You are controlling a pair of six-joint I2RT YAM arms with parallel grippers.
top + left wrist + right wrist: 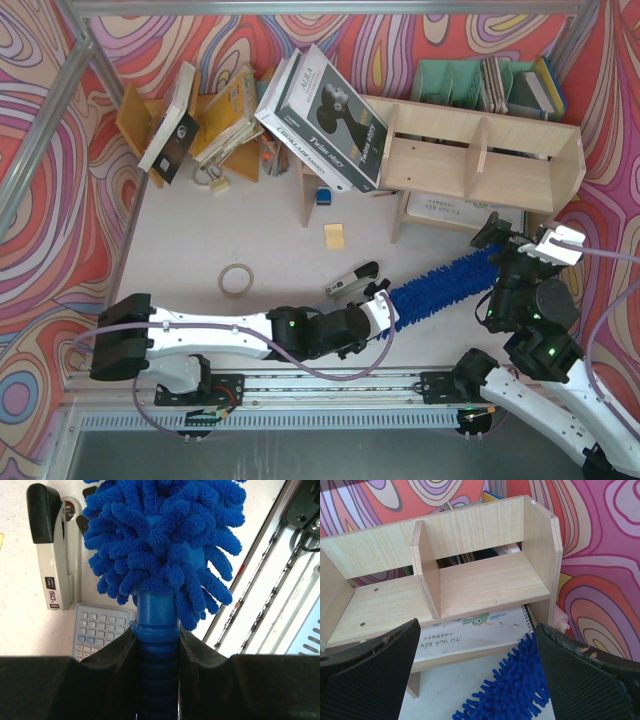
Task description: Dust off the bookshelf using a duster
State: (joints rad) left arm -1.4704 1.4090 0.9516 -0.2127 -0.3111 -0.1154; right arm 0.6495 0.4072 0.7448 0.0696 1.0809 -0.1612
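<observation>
1. Near edge, right of centre: the left end effector (157,647) is clamped on the slim handle of the duster (445,280).
2. A stapler (352,280) lies just beside that grip, on its left.
3. The fluffy head slants toward the right edge, its tip below the right end effector (477,630), whose fingers stand wide apart, holding nothing.
4. Far right corner: the bookshelf (485,580), with a clutter of books to its left.

Swirly pink/orange walls (30,250), white tabletop (180,240), alu frame bar (300,7).

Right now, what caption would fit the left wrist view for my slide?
The left hand grips the duster handle; a stapler and a calculator lie beside it.
</observation>
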